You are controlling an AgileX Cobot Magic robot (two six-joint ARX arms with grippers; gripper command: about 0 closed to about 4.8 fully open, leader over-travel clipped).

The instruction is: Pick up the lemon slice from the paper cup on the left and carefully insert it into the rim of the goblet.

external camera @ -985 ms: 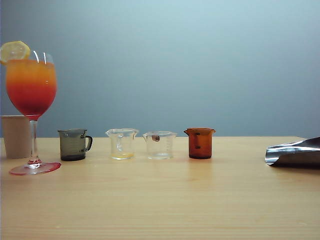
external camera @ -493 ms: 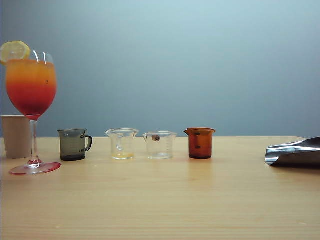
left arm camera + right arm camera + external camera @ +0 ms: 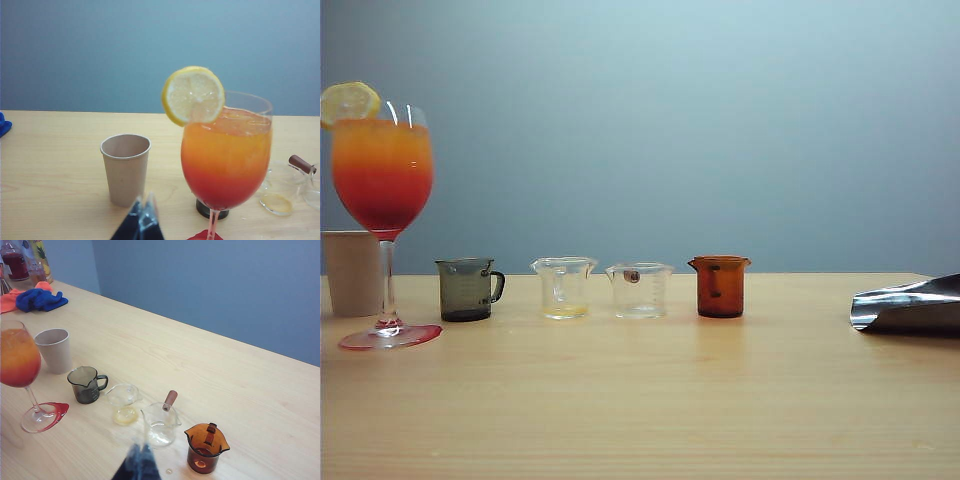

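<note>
The lemon slice (image 3: 350,102) (image 3: 193,95) sits upright, wedged on the rim of the goblet (image 3: 382,175) (image 3: 227,160) (image 3: 20,360), which holds an orange-to-red drink. The paper cup (image 3: 350,272) (image 3: 125,167) (image 3: 54,350) stands just behind the goblet and looks empty. My left gripper (image 3: 142,202) is shut with nothing in it, a little in front of the cup and the goblet's stem, touching neither. My right gripper (image 3: 141,447) (image 3: 857,310) is shut and empty too. It hovers at the table's right, high up and well back from the clear and amber beakers.
Right of the goblet stand, in a row, a smoky grey handled cup (image 3: 470,290) (image 3: 86,385), two clear beakers (image 3: 564,288) (image 3: 640,290) and an amber beaker (image 3: 720,286) (image 3: 206,446). A blue cloth (image 3: 40,299) and bottles (image 3: 15,262) lie at the far corner.
</note>
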